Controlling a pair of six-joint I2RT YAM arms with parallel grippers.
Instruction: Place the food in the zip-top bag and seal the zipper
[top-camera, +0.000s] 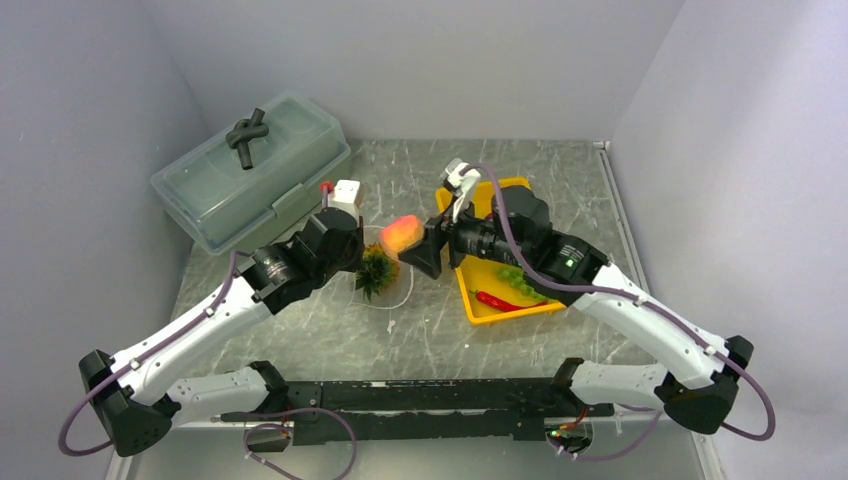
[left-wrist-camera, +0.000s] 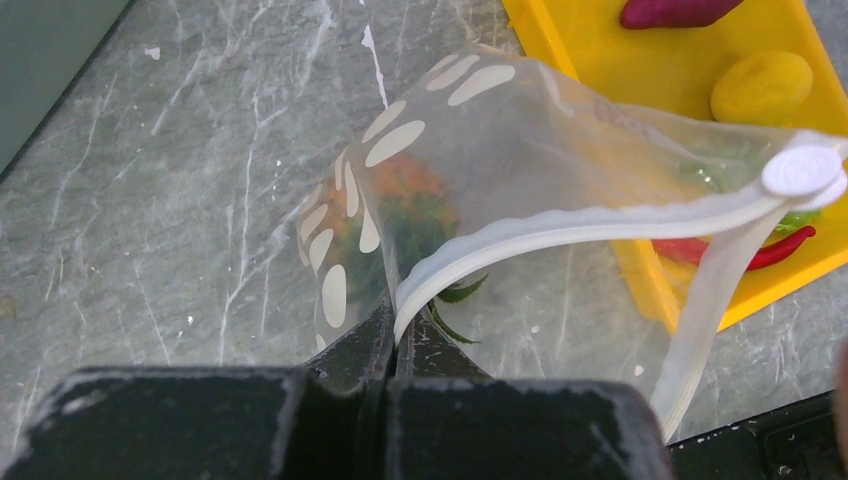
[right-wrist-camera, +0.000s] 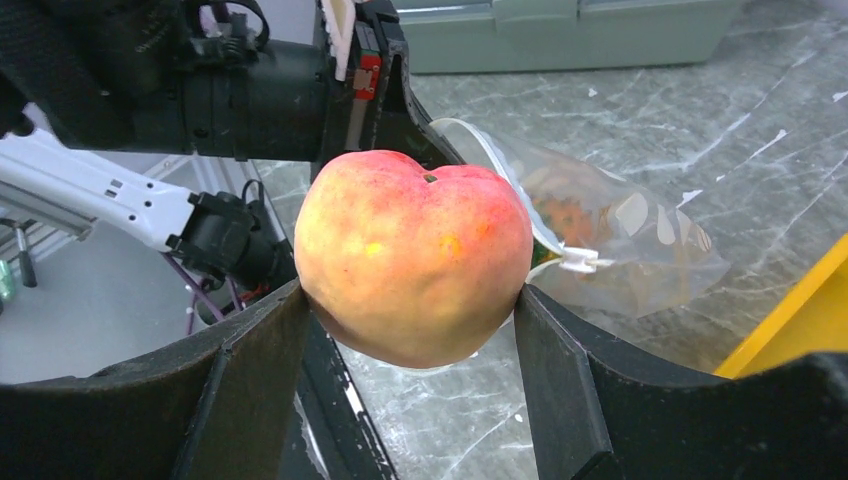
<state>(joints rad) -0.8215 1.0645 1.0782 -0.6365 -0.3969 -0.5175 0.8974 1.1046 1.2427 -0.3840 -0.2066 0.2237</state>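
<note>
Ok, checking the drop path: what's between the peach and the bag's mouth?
Nothing visible: in the right wrist view the peach, in the right claw, stands before the mouth of the bag, which the left claw pinches.

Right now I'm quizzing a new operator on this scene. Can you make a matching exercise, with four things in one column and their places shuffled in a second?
Things:
1. peach
2. pineapple
3. chili
4. zipper strip

Places:
A. in the yellow tray
B. inside the clear bag
C. held in the right pincer
D. pinched in the left pincer

Pairs: 1-C, 2-B, 3-A, 4-D
</note>
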